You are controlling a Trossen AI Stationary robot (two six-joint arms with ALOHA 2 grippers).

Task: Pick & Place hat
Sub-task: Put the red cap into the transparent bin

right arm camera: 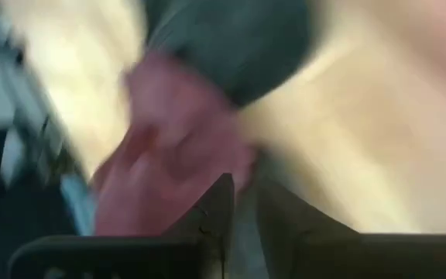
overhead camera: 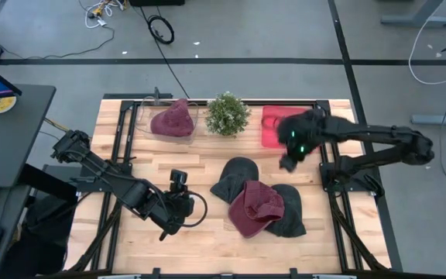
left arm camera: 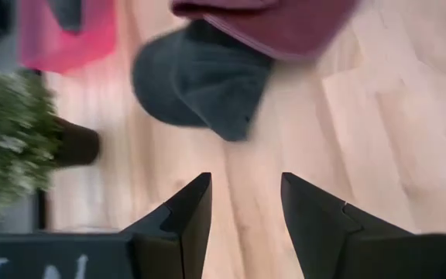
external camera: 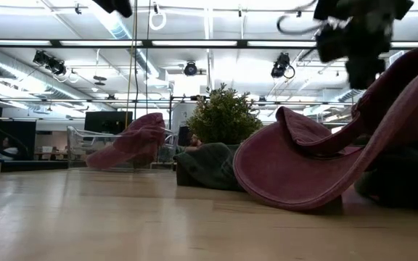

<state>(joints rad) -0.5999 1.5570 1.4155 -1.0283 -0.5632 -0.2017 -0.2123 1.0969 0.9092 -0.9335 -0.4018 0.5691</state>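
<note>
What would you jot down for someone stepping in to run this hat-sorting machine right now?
Left gripper: low over the front-left of the table, fingers apart, holding nothing.
Right gripper: above the table just in front of the red bin, fingers slightly parted, empty as far as can be seen.
Hats: one maroon hat lies in the clear bin at the back left. A second maroon hat lies on top of two dark grey hats mid-table.
Potted plant stands between the bins.
Done: two hats binned.
Left: three hats on the table.
</note>
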